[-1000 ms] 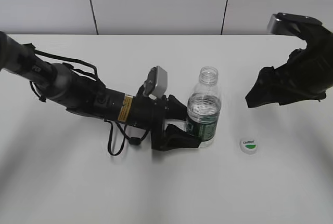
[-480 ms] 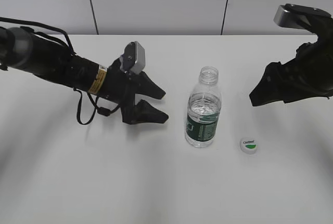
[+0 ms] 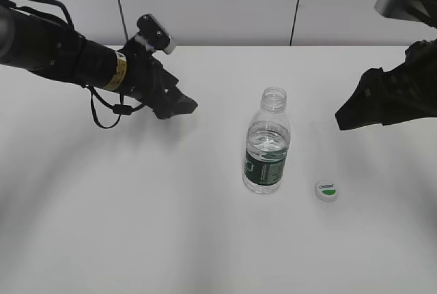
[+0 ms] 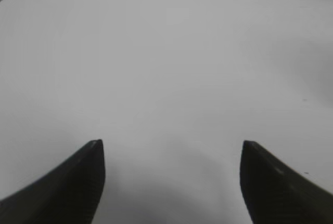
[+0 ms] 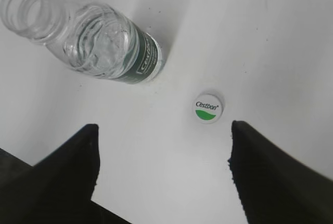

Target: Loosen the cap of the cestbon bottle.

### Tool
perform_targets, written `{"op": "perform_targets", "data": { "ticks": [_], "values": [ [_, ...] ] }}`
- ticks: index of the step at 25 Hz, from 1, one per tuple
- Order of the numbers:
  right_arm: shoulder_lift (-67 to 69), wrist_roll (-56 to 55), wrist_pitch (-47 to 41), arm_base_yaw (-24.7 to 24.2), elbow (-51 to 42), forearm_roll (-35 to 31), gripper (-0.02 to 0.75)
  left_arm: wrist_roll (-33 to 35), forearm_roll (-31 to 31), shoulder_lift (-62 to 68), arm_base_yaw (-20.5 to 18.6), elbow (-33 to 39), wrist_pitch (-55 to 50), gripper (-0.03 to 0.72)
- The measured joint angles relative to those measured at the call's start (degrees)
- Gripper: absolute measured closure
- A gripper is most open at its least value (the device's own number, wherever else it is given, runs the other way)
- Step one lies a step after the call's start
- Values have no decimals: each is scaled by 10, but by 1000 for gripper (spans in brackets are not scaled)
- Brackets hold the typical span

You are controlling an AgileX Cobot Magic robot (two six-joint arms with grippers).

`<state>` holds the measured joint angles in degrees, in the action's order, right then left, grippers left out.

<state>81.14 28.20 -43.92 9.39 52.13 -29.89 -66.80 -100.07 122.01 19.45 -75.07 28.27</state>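
Note:
The cestbon bottle (image 3: 267,145) stands upright and uncapped at the table's middle, its threaded neck open; it also shows in the right wrist view (image 5: 88,31). The white cap (image 3: 328,190) with its green patch lies flat on the table to the bottle's right, seen too in the right wrist view (image 5: 208,107). My left gripper (image 3: 179,106) is open and empty, up and to the left of the bottle; its wrist view (image 4: 171,148) shows only bare table. My right gripper (image 3: 349,118) is open and empty at the right, raised above the cap (image 5: 162,130).
The white table (image 3: 171,226) spreads on all sides. A grey panelled wall (image 3: 205,1) runs along the far edge. The left arm's black cable (image 3: 102,113) hangs near its wrist.
My left gripper has let go of the bottle and drawn back up and to the left. My right gripper has shifted slightly right and up. Bottle and cap have not moved.

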Motion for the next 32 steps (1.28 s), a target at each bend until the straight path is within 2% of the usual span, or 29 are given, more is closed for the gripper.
{"op": "perform_targets", "data": {
  "ticks": [3, 9, 12, 16, 18, 22, 24, 29, 32],
  "values": [
    [-18, -12, -14, 0, 0, 10, 147, -37, 0, -17, 1, 11, -65, 78],
    [-59, -49, -51, 0, 0, 31, 147, -50, 1, -51, 29, 75, -193, 81],
    [-83, -63, -74, 0, 0, 33, 147, -50, 42, -74, 54, 111, -283, 83],
    [-118, -83, -103, 0, 0, 42, 147, -50, 159, -95, 90, 133, -418, 88],
    [-134, -91, -120, 0, 0, 46, 148, -45, 241, -102, 105, 135, -481, 97],
    [-165, -100, -150, 0, 0, 49, 148, 7, 406, -132, 141, 135, -570, 120],
    [-180, -102, -163, 0, 0, 49, 148, 34, 467, -155, 161, 135, -603, 128],
    [-218, -104, -183, 0, 0, 50, 148, 59, 548, -234, 207, 136, -632, 144],
    [-245, -104, -205, 0, -6, 50, 148, 102, 594, -287, 224, 136, -656, 147]
  ]
}}
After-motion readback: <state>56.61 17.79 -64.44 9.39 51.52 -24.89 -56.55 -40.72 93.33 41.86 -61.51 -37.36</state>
